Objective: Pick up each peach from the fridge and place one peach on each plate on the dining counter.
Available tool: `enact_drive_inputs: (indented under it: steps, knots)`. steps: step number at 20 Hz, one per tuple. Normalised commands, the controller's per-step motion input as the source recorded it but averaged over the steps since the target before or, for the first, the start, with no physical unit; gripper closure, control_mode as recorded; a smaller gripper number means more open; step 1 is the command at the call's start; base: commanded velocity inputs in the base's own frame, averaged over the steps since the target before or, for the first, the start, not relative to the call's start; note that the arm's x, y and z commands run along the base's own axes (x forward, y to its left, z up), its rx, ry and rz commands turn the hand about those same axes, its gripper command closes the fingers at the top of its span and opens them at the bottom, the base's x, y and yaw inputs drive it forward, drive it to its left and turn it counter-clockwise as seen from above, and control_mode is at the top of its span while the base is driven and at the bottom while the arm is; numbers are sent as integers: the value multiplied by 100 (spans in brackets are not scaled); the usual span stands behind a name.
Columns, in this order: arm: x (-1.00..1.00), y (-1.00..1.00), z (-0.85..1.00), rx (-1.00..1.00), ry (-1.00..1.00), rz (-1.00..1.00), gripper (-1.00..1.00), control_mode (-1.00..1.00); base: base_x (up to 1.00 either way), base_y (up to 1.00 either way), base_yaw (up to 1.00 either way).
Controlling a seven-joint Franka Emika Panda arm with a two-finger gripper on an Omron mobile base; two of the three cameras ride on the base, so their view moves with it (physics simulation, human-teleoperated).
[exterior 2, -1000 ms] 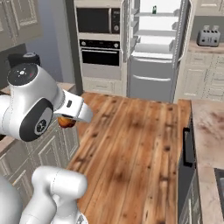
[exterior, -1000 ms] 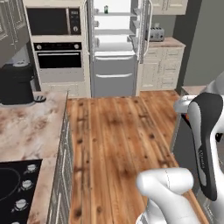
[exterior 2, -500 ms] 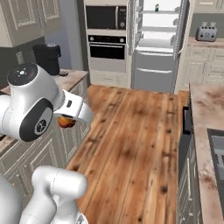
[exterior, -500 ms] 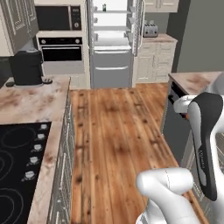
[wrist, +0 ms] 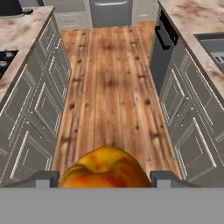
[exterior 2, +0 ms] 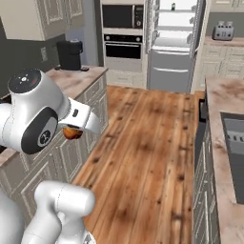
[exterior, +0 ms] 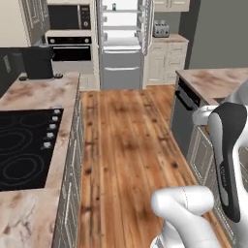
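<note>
Round orange-red peach with a yellow blush [wrist: 105,168] gripped between the two dark finger tips of the gripper [wrist: 105,178], jaws closed against its sides, carried above the wooden plank floor [wrist: 109,92] in the aisle between the two runs of grey cabinets. Same fruit seen in the right base view as a small orange ball [exterior 2: 72,132] tucked under the white wrist, and in the left base view as an orange sliver [exterior: 207,130] beside the arm.

Tall grey steel two-door fridge [exterior: 121,43] at the far end of the aisle, doors swung wide, white shelves showing, small green bottle [exterior: 114,6] on the top shelf. Black-fronted wall oven [exterior: 70,48] just left of it; steel toaster [exterior 2: 222,31] on the cream counter to its right.

Beige, brown-veined marble counter [exterior 2: 224,119] along the right edge of the aisle, dark inset sink [exterior 2: 236,147] near its right edge. Marble counter with black cooktop [exterior: 22,145] along the left edge, black coffee machine [exterior: 38,62] at its far corner.
</note>
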Motion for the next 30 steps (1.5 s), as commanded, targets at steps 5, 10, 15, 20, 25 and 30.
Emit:
enact_drive_inputs:
  steps: [5, 10, 15, 20, 25, 30]
  knots:
    - [0, 0, 0, 0, 0, 0, 100, 100, -100, 1, 0]
    - [0, 0, 0, 0, 0, 0, 100, 100, -100, 0, 1]
    - [0, 0, 0, 0, 0, 0, 100, 100, -100, 1, 1]
    - [0, 0, 0, 0, 0, 0, 100, 100, -100, 0, 1]
    - [0, 0, 0, 0, 0, 0, 100, 100, -100, 0, 1]
    - [0, 0, 0, 0, 0, 0, 100, 100, -92, -37, 4]
